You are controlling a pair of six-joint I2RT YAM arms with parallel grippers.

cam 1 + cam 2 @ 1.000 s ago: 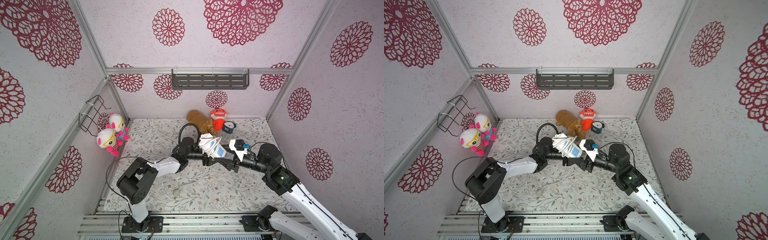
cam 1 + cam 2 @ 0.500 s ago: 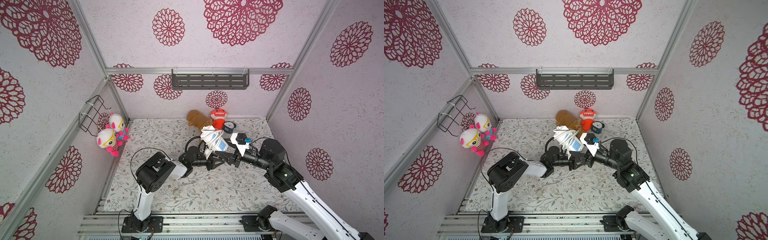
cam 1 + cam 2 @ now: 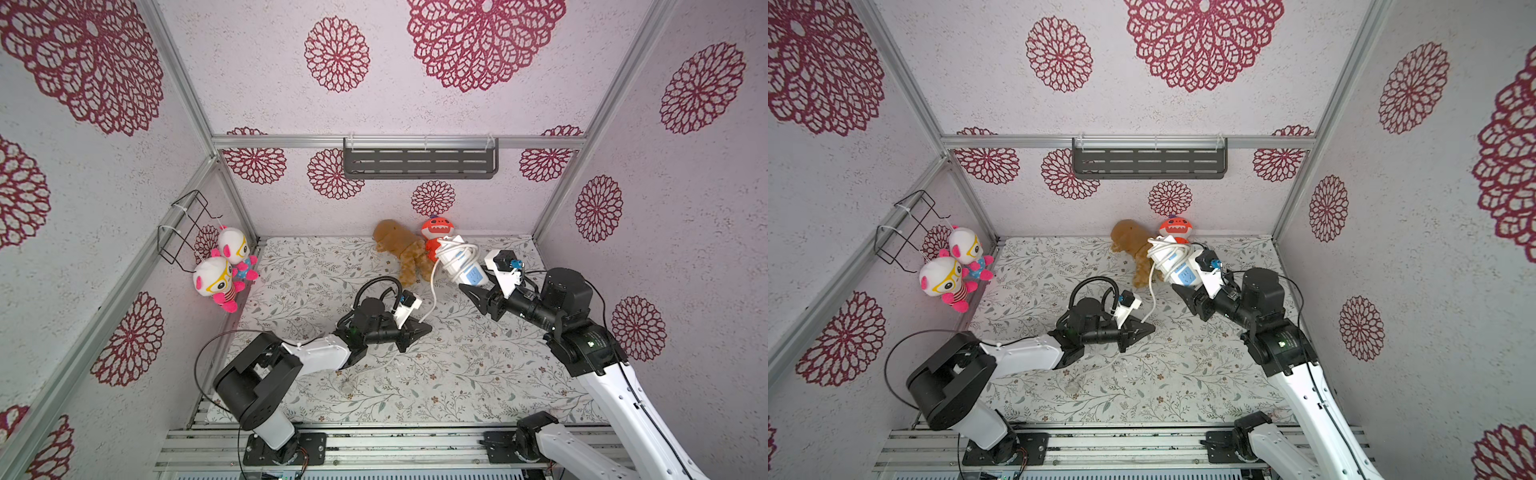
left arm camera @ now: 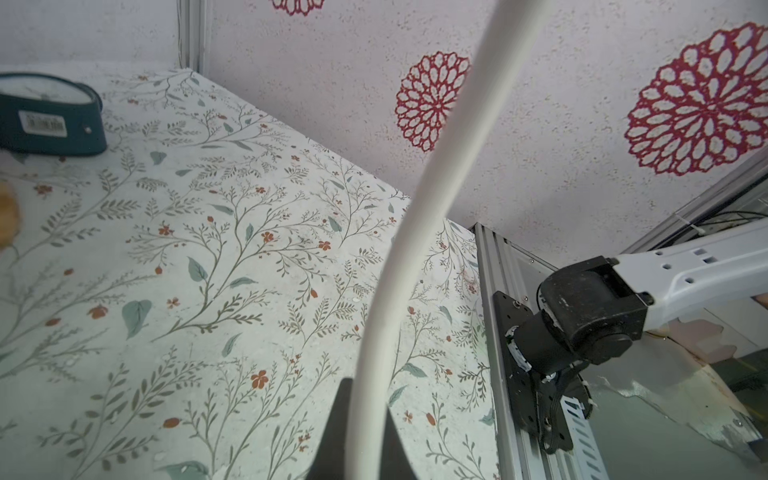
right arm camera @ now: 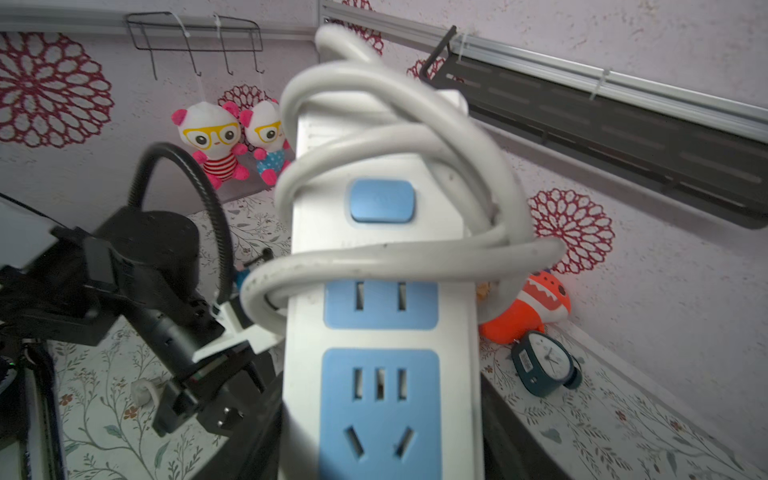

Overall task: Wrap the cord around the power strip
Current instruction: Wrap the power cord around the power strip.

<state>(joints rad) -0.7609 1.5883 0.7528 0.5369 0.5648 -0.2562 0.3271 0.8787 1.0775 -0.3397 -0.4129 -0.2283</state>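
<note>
White plastic power strip [image 3: 459, 266] held up off the desk [image 3: 457, 374], tilted, towards the back right of the enclosure; its lower end sits between the black fingers of the right hand [image 3: 478, 291], which is clamped on it; in the right wrist view the power strip [image 5: 380, 316] fills the centre, showing two light-blue socket faces and a blue button above them.

White cord [image 3: 432, 291] lies in several loose loops around the upper half of the strip, crossing around the button and just above the upper socket; one free length drops from the coils in a curve down to the left hand [image 3: 422, 328], which is low over the middle of the desk, pressed together and pinching that length; in the left wrist view the cord [image 4: 415, 216] rises from between the dark fingertips and out of the top of the picture.

Behind the strip, near the back wall, are a brown plush toy [image 3: 399, 249] and an orange toy with teeth [image 3: 436, 228]; a dark blue alarm clock [image 5: 544, 365] stands beside the orange toy; two plush dolls with yellow glasses [image 3: 224, 270] hang at the left wall under a wire rack [image 3: 187, 224]; a dark slotted shelf [image 3: 419, 162] is fixed to the back wall.
</note>
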